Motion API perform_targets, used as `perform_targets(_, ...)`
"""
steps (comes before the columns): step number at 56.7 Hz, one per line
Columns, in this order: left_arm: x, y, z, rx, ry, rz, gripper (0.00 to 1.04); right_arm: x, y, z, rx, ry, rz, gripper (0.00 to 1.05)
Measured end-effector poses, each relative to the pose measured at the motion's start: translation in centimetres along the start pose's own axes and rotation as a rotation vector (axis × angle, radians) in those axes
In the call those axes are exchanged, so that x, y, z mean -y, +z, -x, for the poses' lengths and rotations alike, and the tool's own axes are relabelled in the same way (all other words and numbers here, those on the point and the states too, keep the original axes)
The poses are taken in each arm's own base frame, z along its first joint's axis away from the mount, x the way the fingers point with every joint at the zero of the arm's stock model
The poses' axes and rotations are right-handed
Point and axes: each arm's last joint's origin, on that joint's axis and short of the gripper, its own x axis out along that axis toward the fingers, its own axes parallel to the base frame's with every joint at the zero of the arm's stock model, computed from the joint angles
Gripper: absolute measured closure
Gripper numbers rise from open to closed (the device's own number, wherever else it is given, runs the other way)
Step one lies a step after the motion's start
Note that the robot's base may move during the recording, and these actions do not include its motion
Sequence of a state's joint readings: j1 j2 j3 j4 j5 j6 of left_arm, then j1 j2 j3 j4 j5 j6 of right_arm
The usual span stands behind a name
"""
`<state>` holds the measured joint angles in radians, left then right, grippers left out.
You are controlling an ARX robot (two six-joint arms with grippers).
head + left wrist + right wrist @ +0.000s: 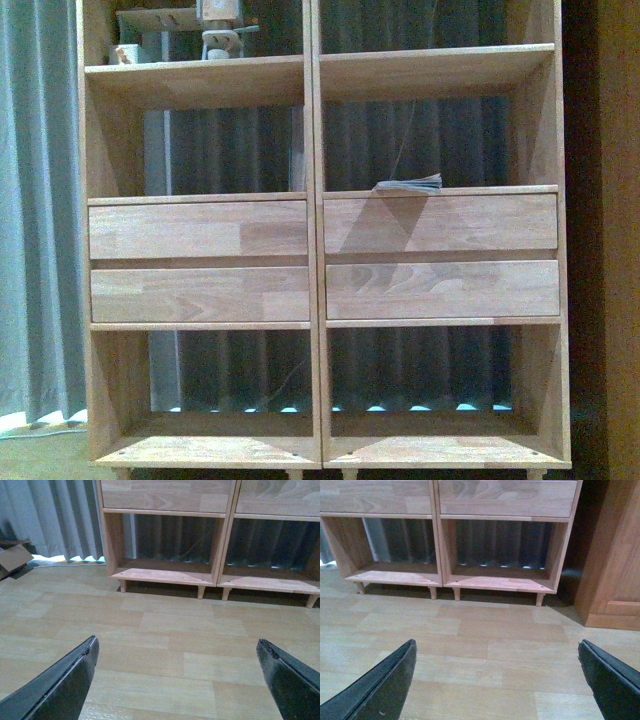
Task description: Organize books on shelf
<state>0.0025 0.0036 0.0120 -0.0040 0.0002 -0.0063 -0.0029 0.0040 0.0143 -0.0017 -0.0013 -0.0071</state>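
My left pincer (177,647) and right pincer (497,647) gape empty above the floor (165,620). The book (410,183) lies flat, right of frame centre on the shelf (315,150), higher up; my right arm seems nearer.

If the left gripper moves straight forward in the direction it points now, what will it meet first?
Probably the wooden floor in front of the shelf. The open left gripper holds nothing. Depth is unclear.
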Motion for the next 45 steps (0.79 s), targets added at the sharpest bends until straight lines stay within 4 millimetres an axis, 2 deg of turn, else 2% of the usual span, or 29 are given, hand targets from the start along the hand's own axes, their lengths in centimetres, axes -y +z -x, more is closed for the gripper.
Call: perform_targets(45, 0.00, 0.00, 0.00, 0.000, 0.000, 0.000, 0.07, 0.00, 0.00, 0.00, 0.000, 0.000, 0.000, 0.07)
